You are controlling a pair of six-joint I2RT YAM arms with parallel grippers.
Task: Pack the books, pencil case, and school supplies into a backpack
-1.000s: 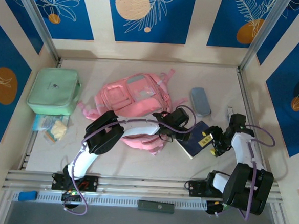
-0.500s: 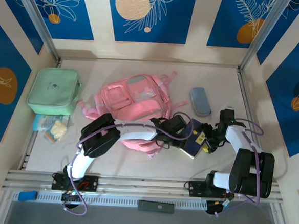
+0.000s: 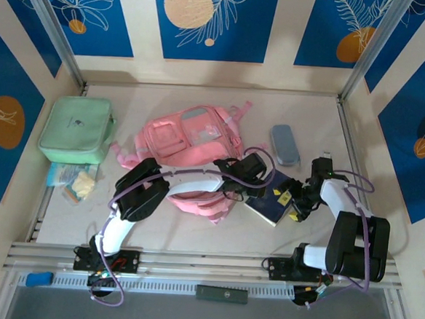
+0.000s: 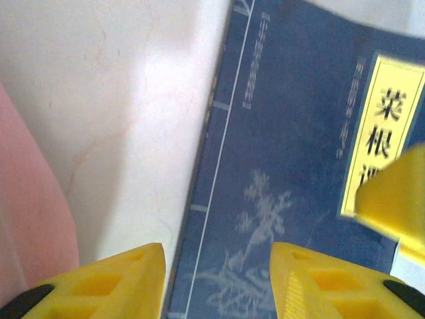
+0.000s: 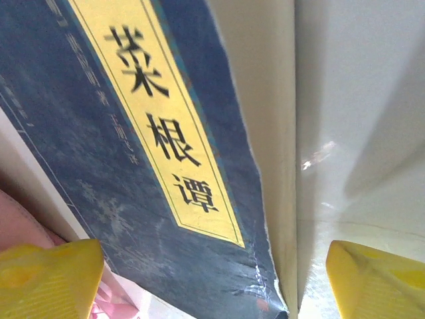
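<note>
Books, look: the books [image 3: 270,207] are thin and dark navy. The top cover [image 4: 292,166] has pale line drawings of plants and a yellow label strip with dark characters [image 5: 153,126]. One lower corner of the cover is frayed. I cannot tell how many lie stacked.
Books, place: on the surface [image 3: 192,235], right of its middle, just beside the right side of the pink backpack [image 3: 192,140] and nearer than the grey-blue pencil case [image 3: 285,145].
Left end effector: the left end effector [image 3: 257,193] is at the books' backpack-side edge. Its yellow fingers are spread [image 4: 216,282], one over bare surface and one over the cover, with the spine line between them.
Right end effector: the right end effector [image 3: 297,203] is at the opposite edge with fingers wide apart [image 5: 212,279] and nothing pinched. The label end of the cover lies between them. One of its fingers [image 4: 398,199] overlaps the label in the left wrist view.
Books, heading: they lie slanted, with the long axis running from near-left toward the far-right corner of the surface. The label runs along that axis.
</note>
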